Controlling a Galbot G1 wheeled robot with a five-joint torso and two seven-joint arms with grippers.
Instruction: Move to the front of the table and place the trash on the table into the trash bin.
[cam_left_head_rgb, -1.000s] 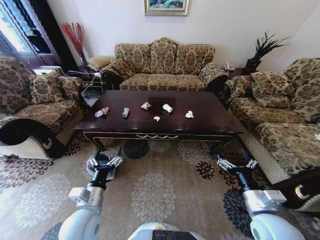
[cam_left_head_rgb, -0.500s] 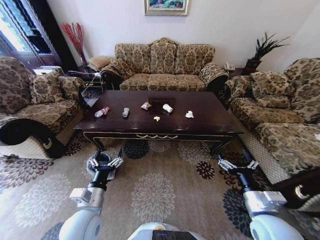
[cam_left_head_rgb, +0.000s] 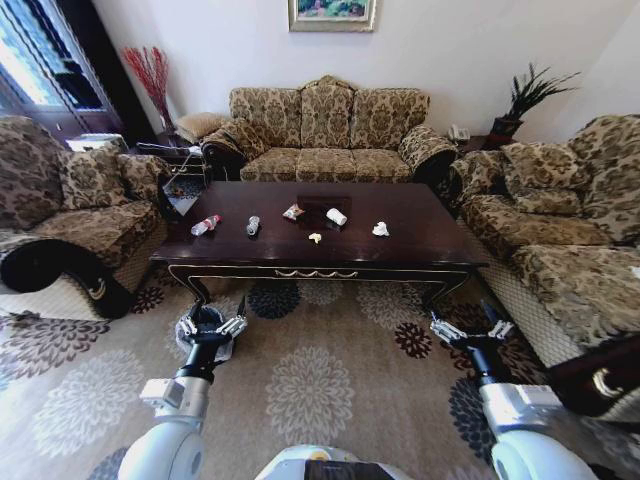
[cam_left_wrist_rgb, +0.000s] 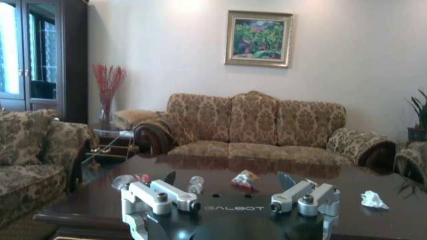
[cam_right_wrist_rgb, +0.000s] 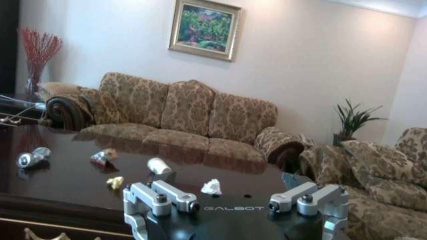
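A wheeled two-armed robot faces the long side of a large dark glossy mahogany coffee table with a gilt-trimmed carved apron, in a sitting room of brown floral-patterned sofas.

Across the tabletop lies a loose row of litter — a red-capped clear plastic bottle toward the 9 o'clock end, a crushed silvery can just beside it, a shiny crumpled wrapper and a white cup on its side near the middle, a tiny yellowish scrap nearer the front edge, and a crumpled white tissue toward 3 o'clock. None of the pieces touches another.

Both arms reach forward over the flower-patterned carpet, short of the table. The left gripper, at about 7 o'clock in the head view, has its fingers spread wide and holds nothing; beneath it sits a small round black waste bin with a pale plastic liner, on the floor just off the table's front left leg. The right gripper, at about 5 o'clock, is likewise splayed apart and empty — near the table's front right leg.
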